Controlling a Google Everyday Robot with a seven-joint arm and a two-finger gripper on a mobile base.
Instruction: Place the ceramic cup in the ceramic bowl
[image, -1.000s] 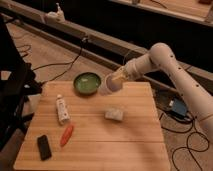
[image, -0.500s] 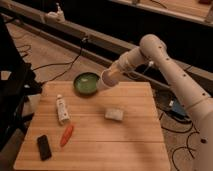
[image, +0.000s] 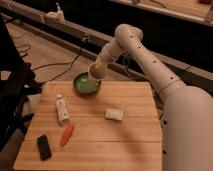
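The green ceramic bowl (image: 86, 85) sits a little left of centre at the back edge of the wooden table (image: 130, 135). My gripper (image: 97, 71) reaches down from the white arm (image: 145, 55) and holds the small white ceramic cup (image: 96, 74) over the bowl's right rim. The cup hangs over the bowl's edge, partly hiding it. I cannot tell whether the cup touches the bowl.
On the table lie a white rectangular block (image: 114, 114), a white tube (image: 62, 109), an orange carrot-like object (image: 66, 134) and a black flat object (image: 44, 147). Cables run over the floor behind the table. A dark frame stands to the left.
The arm has swung left, carrying the cup from right of the bowl to over its right rim.
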